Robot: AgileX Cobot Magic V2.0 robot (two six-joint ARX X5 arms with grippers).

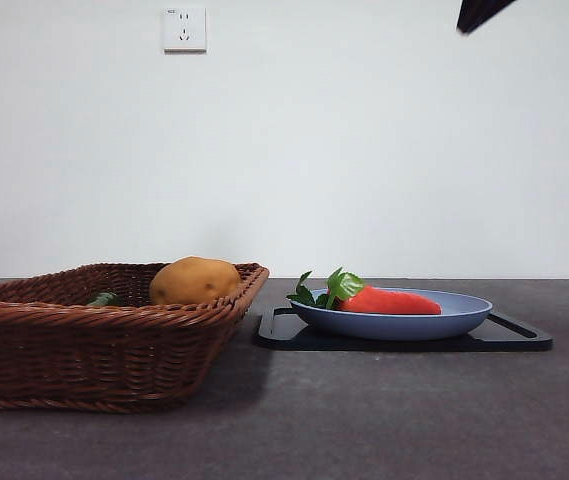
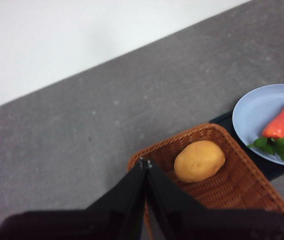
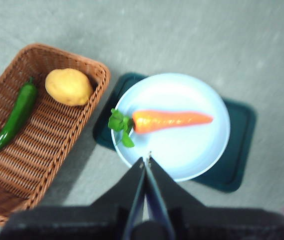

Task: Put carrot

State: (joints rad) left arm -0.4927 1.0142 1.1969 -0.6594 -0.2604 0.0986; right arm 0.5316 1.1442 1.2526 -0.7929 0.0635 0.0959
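Observation:
The orange-red carrot (image 1: 389, 300) with green leaves lies on a pale blue plate (image 1: 464, 312), leaves toward the basket. It also shows in the right wrist view (image 3: 171, 120) and in the left wrist view (image 2: 280, 125). My right gripper (image 3: 146, 161) is shut and empty, high above the plate's near rim (image 3: 181, 172); its black tip (image 1: 479, 13) shows at the front view's top right. My left gripper (image 2: 144, 164) is shut and empty, high above the basket's edge (image 2: 149, 155).
A brown wicker basket (image 1: 24, 345) at the left holds a yellow-brown potato (image 1: 195, 281) and a long green pepper (image 3: 13, 120). The plate rests on a dark tray (image 1: 514, 338). Grey tabletop lies all around.

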